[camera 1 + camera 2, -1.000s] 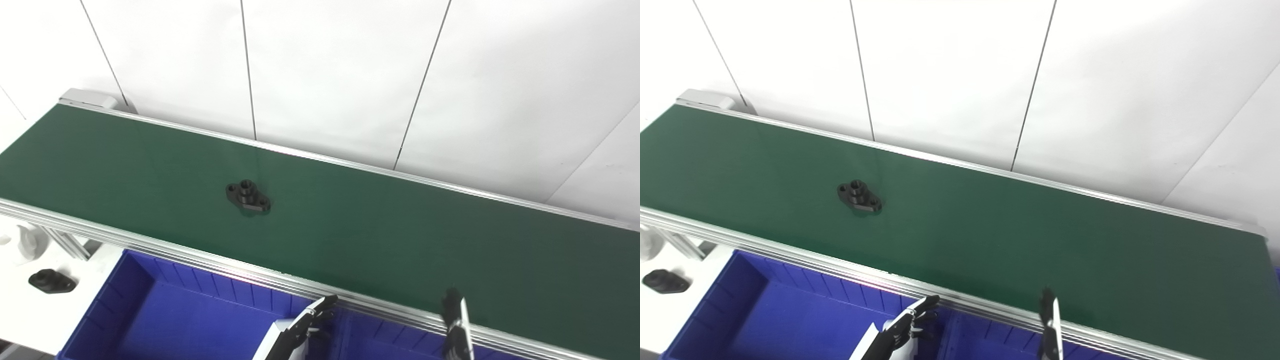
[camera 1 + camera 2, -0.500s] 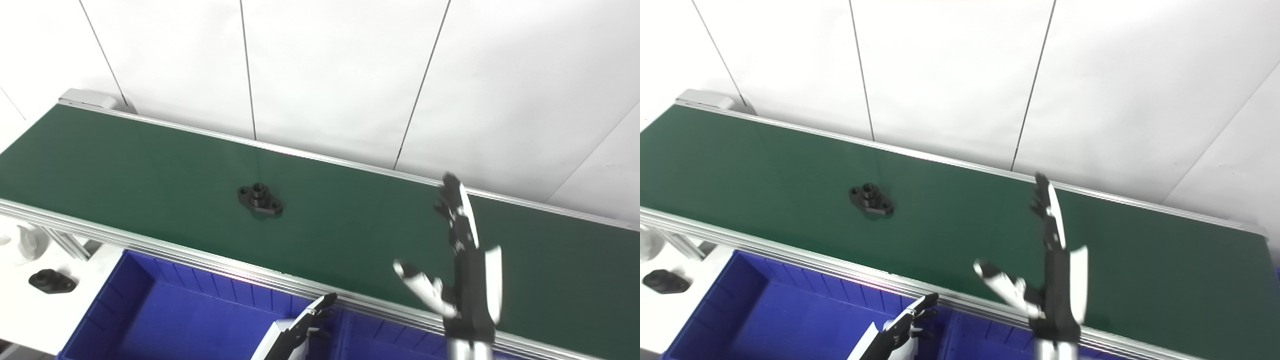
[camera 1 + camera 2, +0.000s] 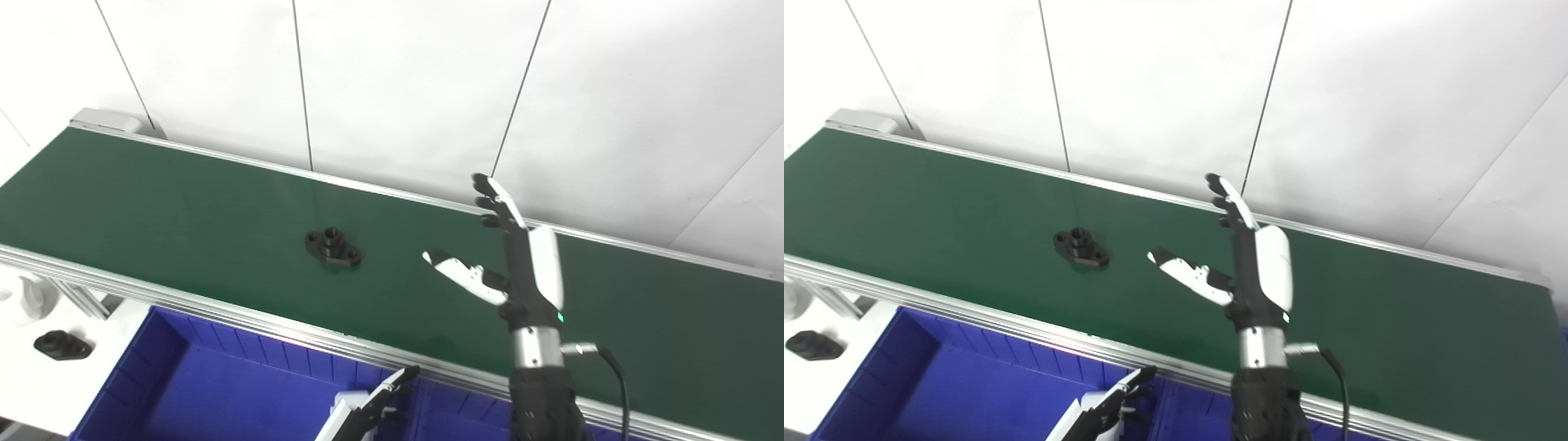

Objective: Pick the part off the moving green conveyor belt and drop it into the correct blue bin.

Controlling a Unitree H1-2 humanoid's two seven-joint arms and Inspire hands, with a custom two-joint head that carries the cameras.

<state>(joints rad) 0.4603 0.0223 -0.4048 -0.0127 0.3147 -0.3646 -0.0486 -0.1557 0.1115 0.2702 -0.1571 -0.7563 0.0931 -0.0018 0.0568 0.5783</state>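
Note:
A black flanged part point(image 3: 332, 247) lies flat on the green conveyor belt point(image 3: 153, 202), left of centre. My right hand point(image 3: 517, 263) is raised over the belt to the right of the part, open, fingers stretched up and thumb pointing left toward the part, holding nothing. It also shows in the right eye view point(image 3: 1252, 263). My left hand point(image 3: 373, 410) is low at the bottom edge, over the blue bin point(image 3: 202, 392), fingers extended and empty.
A second blue bin point(image 3: 465, 416) sits right of the first, below the belt's aluminium rail point(image 3: 245, 315). Another black part point(image 3: 61, 345) lies on the white surface at the bottom left. A white panelled wall stands behind the belt.
The part has ridden the belt to the right. My right hand has risen from the bottom edge and moved left over the belt, now open beside the part. The left hand has barely moved.

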